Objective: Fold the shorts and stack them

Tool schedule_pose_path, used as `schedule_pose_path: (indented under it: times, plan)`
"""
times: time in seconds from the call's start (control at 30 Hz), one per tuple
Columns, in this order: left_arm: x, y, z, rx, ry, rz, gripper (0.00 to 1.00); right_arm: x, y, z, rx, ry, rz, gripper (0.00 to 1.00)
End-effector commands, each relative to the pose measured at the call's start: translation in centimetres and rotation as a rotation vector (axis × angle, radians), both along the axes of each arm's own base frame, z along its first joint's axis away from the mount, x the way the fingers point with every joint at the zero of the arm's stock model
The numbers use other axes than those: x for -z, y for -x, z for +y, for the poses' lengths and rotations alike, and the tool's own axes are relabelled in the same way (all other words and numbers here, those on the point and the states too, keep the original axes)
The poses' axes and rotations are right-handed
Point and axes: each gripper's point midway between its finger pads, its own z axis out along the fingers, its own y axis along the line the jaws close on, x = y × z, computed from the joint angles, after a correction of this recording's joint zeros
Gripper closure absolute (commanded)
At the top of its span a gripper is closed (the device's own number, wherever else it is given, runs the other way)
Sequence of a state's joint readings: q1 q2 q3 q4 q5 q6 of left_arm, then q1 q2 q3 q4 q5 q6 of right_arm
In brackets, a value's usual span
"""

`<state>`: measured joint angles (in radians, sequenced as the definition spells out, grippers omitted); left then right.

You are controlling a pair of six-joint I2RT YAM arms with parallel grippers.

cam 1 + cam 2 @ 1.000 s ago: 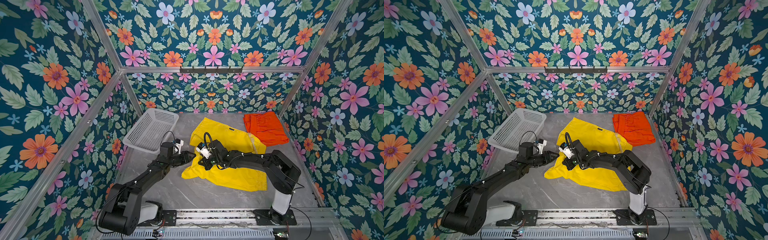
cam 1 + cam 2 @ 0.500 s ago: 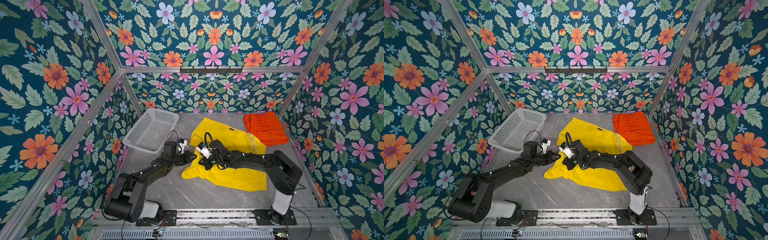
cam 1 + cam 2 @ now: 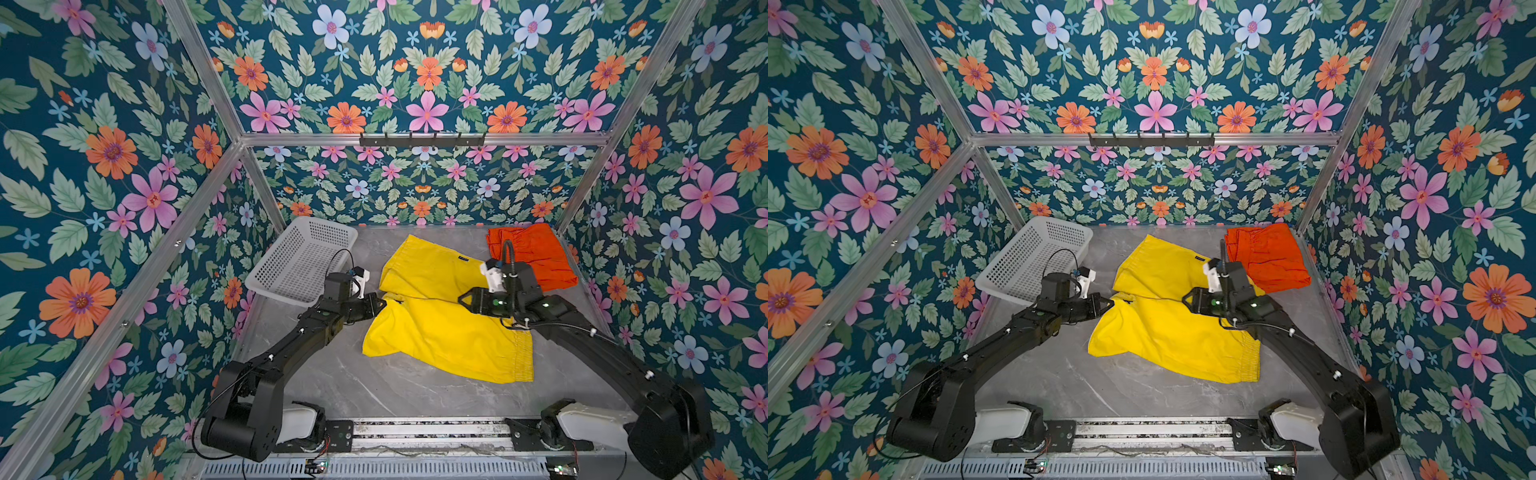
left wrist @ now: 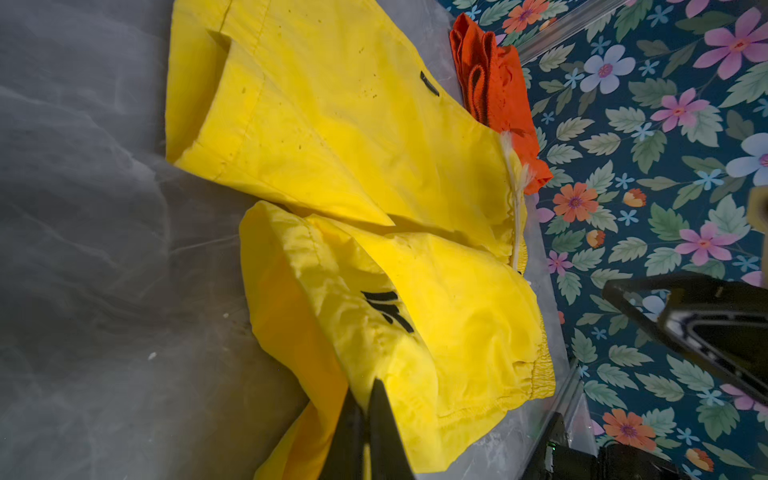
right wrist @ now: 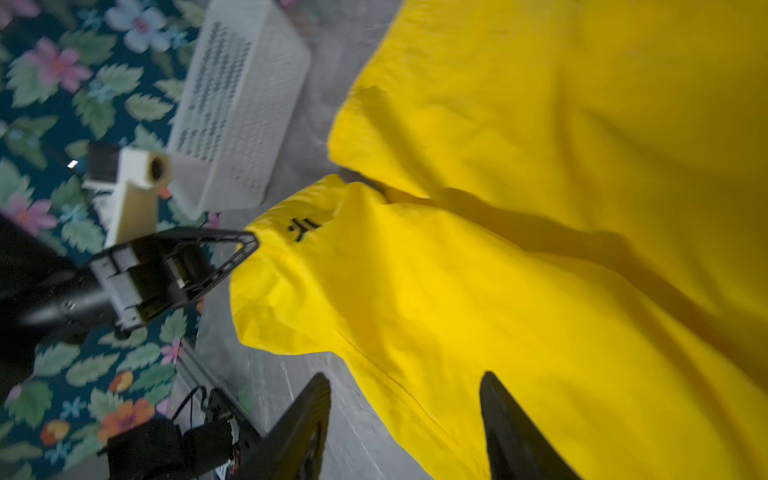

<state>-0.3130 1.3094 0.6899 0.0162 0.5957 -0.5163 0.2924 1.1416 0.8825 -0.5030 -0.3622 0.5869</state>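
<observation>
**Left gripper clamped on yellow hem; right gripper standing open**

The yellow shorts (image 3: 440,328) lie spread across the middle of the table (image 3: 395,390). The waistband faces the right edge and both legs point toward the left edge. The far leg lies flat. The near leg is bunched and raised at its hem.

The left gripper (image 3: 380,305) sits at that raised hem. In the left wrist view its fingers (image 4: 376,415) are pressed together, with yellow cloth caught between them.

The right gripper (image 3: 463,299) is over the shorts on the waistband side. In the right wrist view its fingers (image 5: 498,415) stand well apart, with nothing between them and the yellow cloth beyond. They do not touch the cloth.

The orange shorts (image 3: 536,253) lie folded in the far right corner of the table. They are just beside the yellow waistband and clear of both grippers.

A white perforated basket (image 3: 299,257) occupies the far left corner.
</observation>
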Motion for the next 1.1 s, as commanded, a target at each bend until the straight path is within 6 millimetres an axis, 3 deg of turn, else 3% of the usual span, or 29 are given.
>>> schedule_pose_path:
  times: [0.0, 0.1, 0.17, 0.33, 0.37, 0.47, 0.8, 0.97, 1.03, 1.07]
  plan:
    - [-0.3, -0.3, 0.3, -0.007, -0.023, -0.023, 1.0, 4.6, 7.6, -6.4, 0.26, 0.014, 0.435, 0.39]
    - [-0.6, -0.3, 0.3, -0.009, -0.021, -0.025, 1.0, 6.7, 10.6, -10.0, 0.437, -0.036, 0.568, 0.38]
    - [-0.7, -0.3, 0.5, -0.018, -0.026, -0.024, 1.0, 7.6, 11.8, -11.2, 0.507, -0.031, 0.595, 0.37]
    - [-1.3, -0.4, 0.8, -0.036, -0.034, -0.032, 1.0, 10.4, 13.0, -11.2, 0.559, -0.053, 0.674, 0.35]
    - [-1.5, -0.4, 0.8, -0.037, -0.037, -0.037, 1.0, 10.6, 13.1, -11.4, 0.56, -0.027, 0.683, 0.3]
    - [-1.8, -0.5, 1.0, -0.043, -0.045, -0.043, 1.0, 10.3, 13.6, -12.8, 0.581, 0.066, 0.688, 0.29]
    - [-1.9, -1.0, 1.0, -0.054, -0.041, -0.047, 1.0, 12.6, 12.5, -10.1, 0.506, -0.029, 0.723, 0.3]
    - [-1.8, -1.0, 0.9, -0.053, -0.035, -0.042, 1.0, 14.2, 12.7, -9.8, 0.515, -0.047, 0.738, 0.31]
    - [-2.1, -1.1, 0.8, -0.053, -0.032, -0.048, 1.0, 14.5, 12.1, -9.9, 0.514, -0.049, 0.72, 0.38]
    - [-2.3, -1.1, 0.9, -0.055, -0.031, -0.052, 1.0, 14.4, 11.7, -10.0, 0.511, -0.047, 0.703, 0.49]
